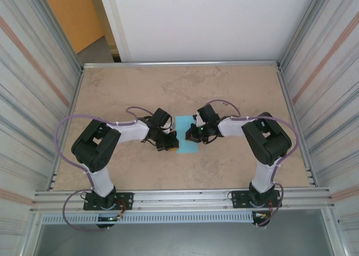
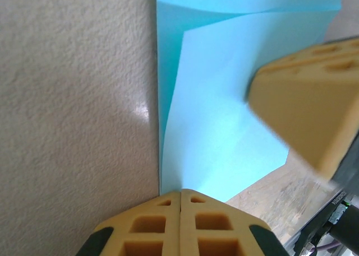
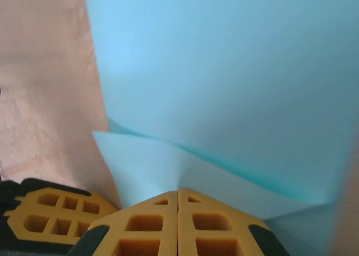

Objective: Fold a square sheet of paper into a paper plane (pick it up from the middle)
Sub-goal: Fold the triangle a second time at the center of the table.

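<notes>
Clenching tight, the left claw point(image 2: 180, 195) and right claw point(image 3: 178, 191) close in on the square sheet of paper point(image 1: 184, 123), tips shut at its lifted edges. Pinched or not, can't tell. The sheet lies between them on the beige table point(image 1: 168, 88), ribbed metal walls point(image 1: 33, 77) flanking it, a white panel point(image 1: 213, 21) beyond.

The top external camera looks steeply down from above and behind the arm bases across the whole beige stone-patterned tabletop point(image 1: 224, 93). Both wrist cameras hover very close, and all three views share the thin light-blue paper sheet point(image 1: 184, 122) mid-table.
</notes>
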Robot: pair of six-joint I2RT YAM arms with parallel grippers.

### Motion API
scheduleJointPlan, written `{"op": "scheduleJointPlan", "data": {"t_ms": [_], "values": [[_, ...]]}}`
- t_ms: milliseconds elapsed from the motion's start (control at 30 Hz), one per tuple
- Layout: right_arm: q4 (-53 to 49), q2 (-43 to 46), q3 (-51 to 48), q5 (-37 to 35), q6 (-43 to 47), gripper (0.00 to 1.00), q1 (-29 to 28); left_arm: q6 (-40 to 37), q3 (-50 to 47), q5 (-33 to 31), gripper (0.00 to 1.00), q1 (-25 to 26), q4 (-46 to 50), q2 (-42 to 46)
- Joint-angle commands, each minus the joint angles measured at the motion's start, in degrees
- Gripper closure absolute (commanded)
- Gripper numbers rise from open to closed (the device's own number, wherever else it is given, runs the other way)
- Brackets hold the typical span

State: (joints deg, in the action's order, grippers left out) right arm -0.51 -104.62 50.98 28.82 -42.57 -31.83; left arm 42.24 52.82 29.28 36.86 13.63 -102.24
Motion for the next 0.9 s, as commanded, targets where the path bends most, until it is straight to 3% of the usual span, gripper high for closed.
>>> {"op": "scheduleJointPlan", "data": {"t_ms": [0,133,300,533,867], "values": [[-1.6,-0.9,-1.0,-3.4,2.6,0.92,5.6,-0.4,-1.0,-3.0,0.96,0.4,5.0,-1.8],[-3.8,-0.5,1.1,-3.5,3.4,0.91,9.0,-0.6,-0.3,-2.8,0.95,0.4,4.9,-1.7],[-6.5,3.6,2.0,-3.9,3.8,0.89,9.1,-0.9,1.5,-1.4,0.94,0.4,4.0,1.2],[-4.4,10.0,-2.4,-3.1,-1.9,0.8,7.1,-0.1,4.2,-1.6,0.82,-0.2,0.2,5.3],[1.6,10.4,-5.7,-2.4,-11.8,0.66,2.0,1.1,7.5,-1.3,0.76,-1.7,-3.3,-1.6]]}}
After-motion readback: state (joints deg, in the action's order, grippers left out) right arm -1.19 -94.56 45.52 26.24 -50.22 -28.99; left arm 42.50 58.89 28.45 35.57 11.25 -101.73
